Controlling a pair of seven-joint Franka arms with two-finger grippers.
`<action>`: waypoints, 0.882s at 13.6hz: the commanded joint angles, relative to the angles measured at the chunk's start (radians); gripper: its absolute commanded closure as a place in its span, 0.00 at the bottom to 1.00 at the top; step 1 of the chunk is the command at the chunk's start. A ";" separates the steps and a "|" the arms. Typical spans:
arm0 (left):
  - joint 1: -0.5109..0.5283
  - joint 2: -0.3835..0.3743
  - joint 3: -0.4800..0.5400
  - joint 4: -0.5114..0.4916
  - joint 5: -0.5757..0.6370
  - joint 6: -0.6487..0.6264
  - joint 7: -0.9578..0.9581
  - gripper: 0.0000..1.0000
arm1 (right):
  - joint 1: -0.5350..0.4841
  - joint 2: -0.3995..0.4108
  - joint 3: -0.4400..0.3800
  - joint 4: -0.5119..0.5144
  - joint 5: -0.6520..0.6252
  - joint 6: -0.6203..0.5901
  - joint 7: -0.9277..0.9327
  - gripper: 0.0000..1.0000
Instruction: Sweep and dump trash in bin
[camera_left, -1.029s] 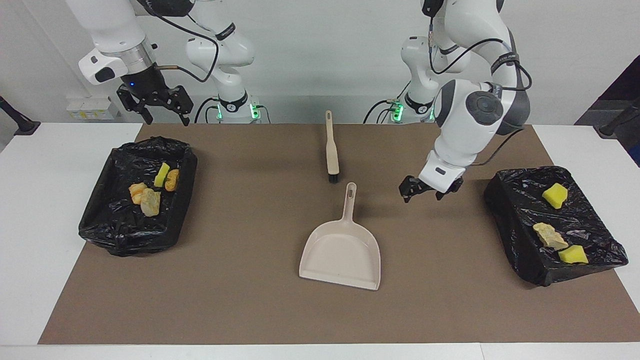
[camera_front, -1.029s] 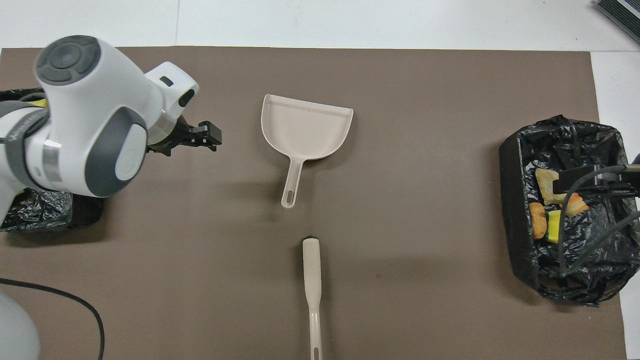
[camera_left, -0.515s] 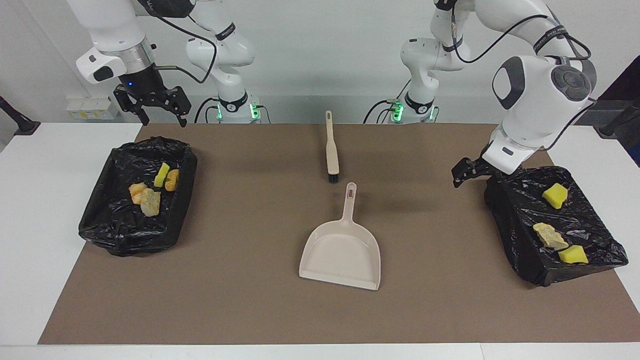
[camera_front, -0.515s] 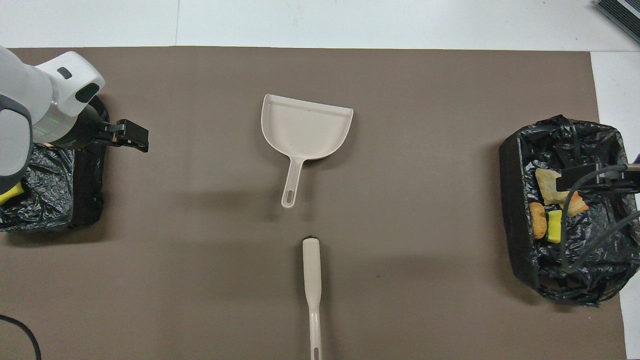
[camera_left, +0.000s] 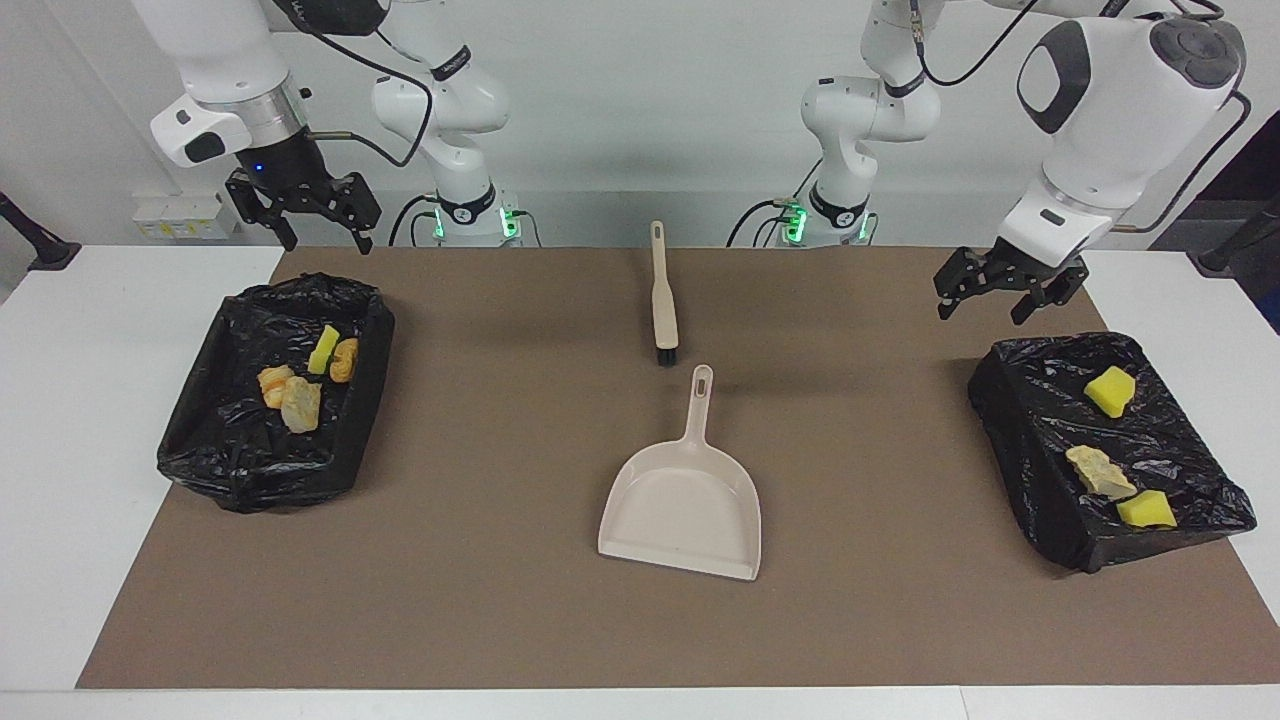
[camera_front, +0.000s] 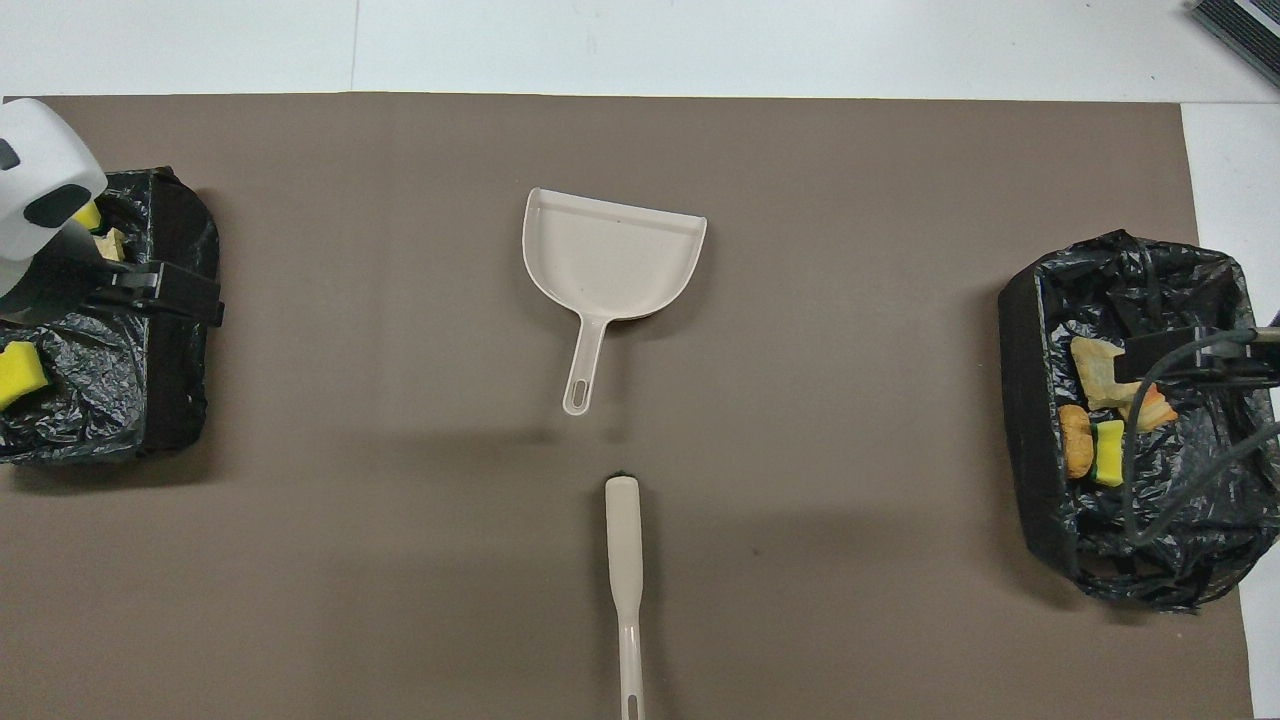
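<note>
the mat between the two bins shows no loose trash, so the sweeping and dumping look finished and no scrap is left to reach for.

the left hand (camera_left: 1005, 290) hangs empty with its fingers spread wide, raised over the mat just beside the black-lined bin (camera_left: 1020, 440) at the left arm's end of the table. the right hand (camera_left: 305, 215) is empty and wide too, raised above the robots' edge of the table by the other black-lined bin (camera_left: 200, 440) at the right arm's end; that arm waits.

the brush (camera_left: 663, 295) lies in the middle of the mat, its long axis running straight away from the robots, handle end toward them and bristles toward the dustpan (camera_left: 685, 500). the dustpan lies just farther from the robots than the brush, apart from it by a small gap, its handle pointing back at the bristles and its open mouth facing away from the robots. both tools sit about midway between the arms, so neither hand is clearly nearer; if a tool had to be taken up again, either hand would have to come well in toward the centre and line its fingers across that shared axis.

the left arm's bin holds two yellow sponge chunks (camera_left: 1110, 390) and a tan bread-like piece (camera_left: 1098, 470). the right arm's bin holds a yellow-green sponge (camera_left: 323, 348), orange bread-like pieces (camera_left: 344, 359) and a pale lump (camera_left: 300, 403), bunched together.
</note>
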 joint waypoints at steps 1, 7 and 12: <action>0.083 0.000 -0.061 0.053 0.015 -0.086 0.027 0.00 | -0.016 -0.003 0.008 -0.002 0.004 0.004 -0.026 0.00; 0.143 -0.001 -0.128 0.068 0.034 -0.097 0.027 0.00 | -0.016 -0.003 0.008 -0.002 0.004 0.004 -0.026 0.00; 0.143 0.002 -0.130 0.067 0.034 -0.075 0.025 0.00 | -0.016 -0.003 0.008 -0.002 0.004 0.004 -0.026 0.00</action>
